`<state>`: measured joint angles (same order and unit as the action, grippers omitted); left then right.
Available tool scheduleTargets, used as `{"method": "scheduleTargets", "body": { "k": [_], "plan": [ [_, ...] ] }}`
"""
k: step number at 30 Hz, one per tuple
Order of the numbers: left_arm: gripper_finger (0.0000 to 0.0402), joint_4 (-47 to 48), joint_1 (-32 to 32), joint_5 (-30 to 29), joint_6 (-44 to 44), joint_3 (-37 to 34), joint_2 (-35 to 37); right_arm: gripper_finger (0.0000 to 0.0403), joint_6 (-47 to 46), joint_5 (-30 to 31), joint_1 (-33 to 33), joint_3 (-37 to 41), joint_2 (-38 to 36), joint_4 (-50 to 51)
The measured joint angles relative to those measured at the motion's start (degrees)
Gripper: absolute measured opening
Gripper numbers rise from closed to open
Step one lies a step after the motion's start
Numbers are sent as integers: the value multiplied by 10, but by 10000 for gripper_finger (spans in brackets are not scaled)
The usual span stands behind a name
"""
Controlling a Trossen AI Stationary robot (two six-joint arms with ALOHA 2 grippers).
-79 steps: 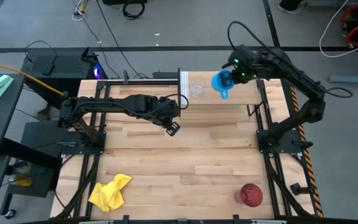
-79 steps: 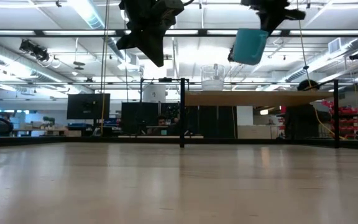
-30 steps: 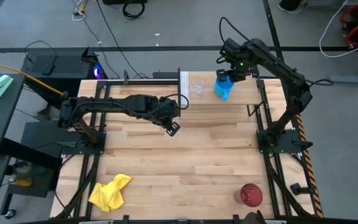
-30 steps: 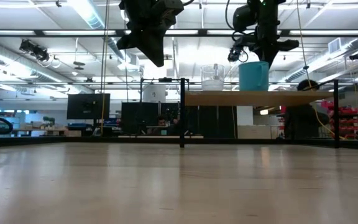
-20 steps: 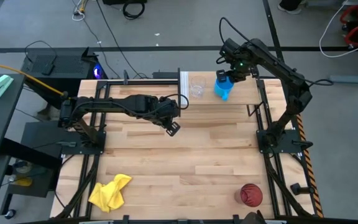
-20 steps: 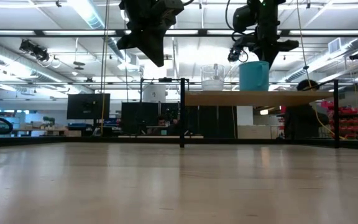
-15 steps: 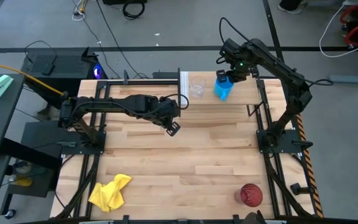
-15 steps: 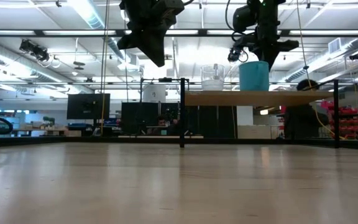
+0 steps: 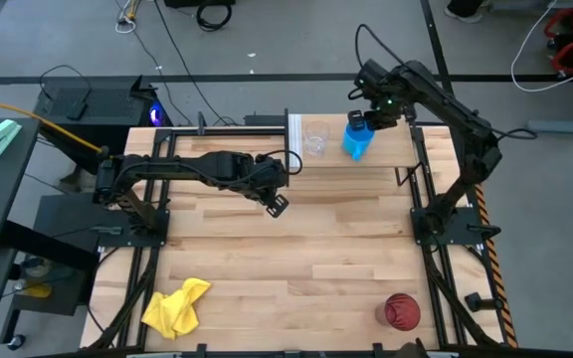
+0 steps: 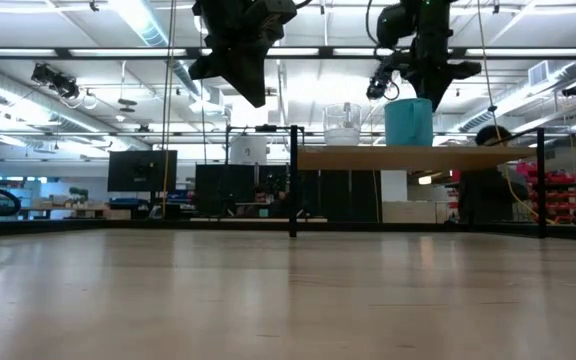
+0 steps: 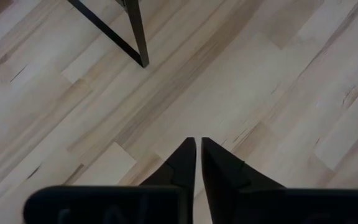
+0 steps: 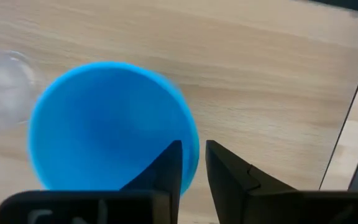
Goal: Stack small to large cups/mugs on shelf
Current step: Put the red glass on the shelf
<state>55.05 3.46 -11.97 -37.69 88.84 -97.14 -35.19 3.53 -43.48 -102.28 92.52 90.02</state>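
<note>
The bright blue mug [image 9: 356, 139] stands upright on the light wooden shelf [image 9: 391, 151] at the table's far right, its base on the board. The small clear cup [image 9: 314, 137] stands beside it, toward the shelf's white end panel. My right gripper [image 12: 193, 152] points down over the mug [image 12: 107, 124] and is open. One finger is inside the rim and one outside, with a gap showing by the outer finger. The dark red tumbler [image 9: 401, 311] lies near the table's near right corner. My left gripper [image 9: 278, 204] hangs shut over the table's middle, holding nothing.
A yellow cloth [image 9: 177, 306] lies crumpled at the near left corner. The shelf's thin black uprights [image 10: 294, 180] stand at the far side, one showing in the left wrist view [image 11: 138, 37]. Bare plank tabletop [image 9: 296, 259] stretches between both arms and the near edge.
</note>
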Motion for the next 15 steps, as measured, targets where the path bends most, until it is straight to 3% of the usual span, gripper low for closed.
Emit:
{"method": "scheduleTargets", "body": {
  "k": [5,10,15],
  "plan": [
    [38,-4,0,0,0,0,0,80,15,-11,2,-16,-41,-1],
    [38,-4,0,0,0,0,0,78,43,-88,16,-14,-122,0],
    [32,-4,0,0,0,0,0,78,41,-151,81,-14,-229,0]
  ]
}}
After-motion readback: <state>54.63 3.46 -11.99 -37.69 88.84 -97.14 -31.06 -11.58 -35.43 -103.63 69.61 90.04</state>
